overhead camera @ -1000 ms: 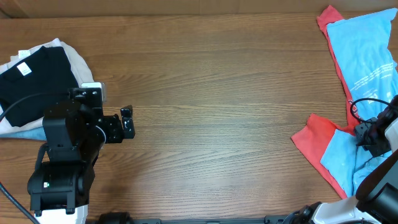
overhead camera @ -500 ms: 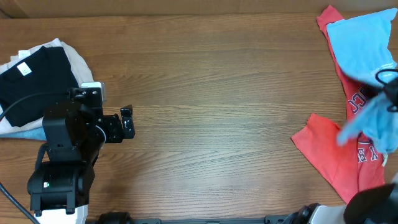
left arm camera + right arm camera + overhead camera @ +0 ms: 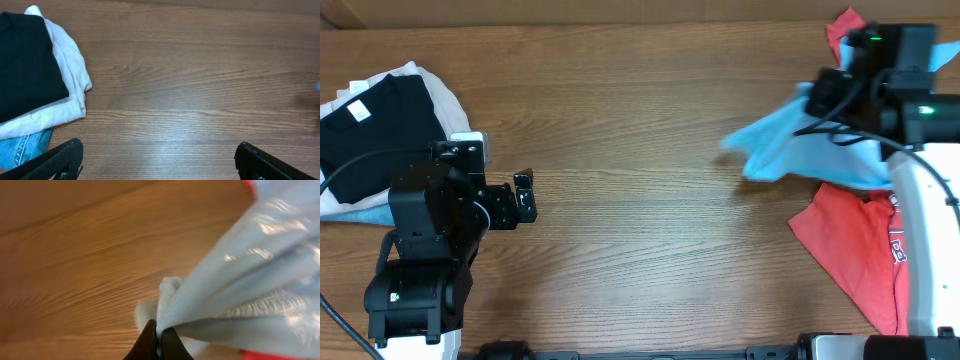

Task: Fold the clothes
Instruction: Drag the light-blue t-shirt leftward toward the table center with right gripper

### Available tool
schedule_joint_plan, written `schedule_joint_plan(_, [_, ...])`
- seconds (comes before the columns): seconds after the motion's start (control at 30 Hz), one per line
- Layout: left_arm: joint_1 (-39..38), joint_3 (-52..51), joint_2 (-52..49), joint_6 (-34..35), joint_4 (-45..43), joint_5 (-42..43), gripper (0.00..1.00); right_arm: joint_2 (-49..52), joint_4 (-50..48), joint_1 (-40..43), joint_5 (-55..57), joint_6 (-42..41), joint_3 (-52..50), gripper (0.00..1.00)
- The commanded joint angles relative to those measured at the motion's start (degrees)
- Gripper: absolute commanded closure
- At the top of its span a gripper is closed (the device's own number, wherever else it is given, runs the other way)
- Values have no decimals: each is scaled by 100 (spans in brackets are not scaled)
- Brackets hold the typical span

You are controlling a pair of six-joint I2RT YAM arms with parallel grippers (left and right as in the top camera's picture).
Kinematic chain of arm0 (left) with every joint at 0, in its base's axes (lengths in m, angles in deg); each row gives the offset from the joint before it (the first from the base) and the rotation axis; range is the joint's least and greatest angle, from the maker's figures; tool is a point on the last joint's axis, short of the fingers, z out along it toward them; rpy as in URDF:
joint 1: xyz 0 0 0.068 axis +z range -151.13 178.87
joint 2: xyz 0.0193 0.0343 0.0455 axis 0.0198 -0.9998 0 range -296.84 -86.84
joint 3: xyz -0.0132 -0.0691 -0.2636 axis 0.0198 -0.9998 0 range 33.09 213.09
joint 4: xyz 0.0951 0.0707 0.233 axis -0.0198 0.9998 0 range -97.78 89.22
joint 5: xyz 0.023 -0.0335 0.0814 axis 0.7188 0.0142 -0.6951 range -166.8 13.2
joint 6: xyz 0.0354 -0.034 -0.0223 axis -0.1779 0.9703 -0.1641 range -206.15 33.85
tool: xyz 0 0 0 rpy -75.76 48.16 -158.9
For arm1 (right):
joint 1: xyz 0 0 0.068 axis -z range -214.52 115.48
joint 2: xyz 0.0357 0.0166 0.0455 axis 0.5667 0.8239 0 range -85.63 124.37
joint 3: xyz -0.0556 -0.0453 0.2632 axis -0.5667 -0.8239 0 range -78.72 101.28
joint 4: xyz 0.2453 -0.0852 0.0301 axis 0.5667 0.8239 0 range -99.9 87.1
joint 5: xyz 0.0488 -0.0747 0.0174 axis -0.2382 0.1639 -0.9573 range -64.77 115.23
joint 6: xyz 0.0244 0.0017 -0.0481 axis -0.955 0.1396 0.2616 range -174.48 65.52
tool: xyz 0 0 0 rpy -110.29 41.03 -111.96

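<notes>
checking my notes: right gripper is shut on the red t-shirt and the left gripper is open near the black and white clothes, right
No: the right gripper is shut on the light blue T-shirt, not the red T-shirt, as the right wrist view shows. The left gripper is indeed open near the black and white clothes.

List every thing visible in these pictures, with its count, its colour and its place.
brown wooden table: one, brown, beneath everything
light blue fabric T-shirt: one, light blue, held above the table's right side
red fabric T-shirt: one, red, lying at the right edge
folded black garment: one, black, atop the far-left pile
white garment: one, white, under it
light blue denim-like cloth: one, light blue, pile's bottom
left hand: one, black, open, empty, beside the pile
right hand: one, black, shut on the blue T-shirt
</notes>
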Motion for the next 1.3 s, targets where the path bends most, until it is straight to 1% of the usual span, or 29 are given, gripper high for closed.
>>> schedule_joint_plan(0.0, [24, 149, -4, -66, -24, 87, 1, -61, -160, -533, -175, 92, 87, 96])
schedule_joint_plan(0.17, [24, 146, -4, -66, -26, 87, 0, 13, -330, -1296, -175, 90, 83, 96])
schedule_joint_plan(0.37, [24, 149, -4, -66, -24, 90, 0, 339, -575, -1950, -175, 92, 83, 96])
schedule_joint_plan(0.53, [24, 149, -4, -66, -26, 90, 0, 662, -1051, -2308, -205, 142, 83, 96])
schedule_joint_plan(0.6, [24, 149, -4, -66, -24, 90, 0, 782, -1228, -2433, -503, 459, 83, 96])
schedule_joint_plan(0.67, [24, 149, -9, -66, -26, 98, 0, 866, -1370, -2509, -739, 713, 83, 96])
schedule_joint_plan(0.8, [24, 146, -9, -66, -46, 105, 0, 887, -1641, -2516, -734, 734, 83, 96])
schedule_joint_plan(0.83, [24, 146, -9, -63, -55, 107, 0, 887, -1735, -2509, -734, 750, 83, 94])
schedule_joint_plan(0.87, [24, 149, -9, -61, -68, 107, 0, 887, -1853, -2505, -715, 754, 83, 79])
schedule_joint_plan(0.9, [24, 146, -9, -55, -76, 107, 0, 887, -1945, -2503, -667, 752, 83, 55])
schedule_joint_plan(0.93, [24, 149, -11, -9, -94, 107, 0, 887, -2020, -2494, -566, 750, 83, 48])
schedule_joint_plan(0.97, [24, 146, -26, 50, -118, 107, 0, 887, -2074, -2485, -417, 748, 83, 45])
schedule_joint_plan(1.0, [24, 146, -48, 111, -155, 109, 0, 887, -2096, -2476, -186, 745, 83, 33])
schedule_joint_plan(1.03, [22, 146, -96, 164, -192, 116, 0, 887, -2090, -2465, 66, 732, 85, 14])
schedule_joint_plan(1.07, [17, 146, -149, 173, -216, 136, 0, 885, -2059, -2450, 352, 634, 85, 1])
schedule_joint_plan(1.17, [-48, 149, -369, 177, -240, 153, 0, 817, -1853, -2387, 1104, 348, 87, 0])
schedule_joint_plan(1.27, [-297, 149, -723, 175, -267, 153, 0, 675, -1580, -2267, 1631, -13, 87, 0])
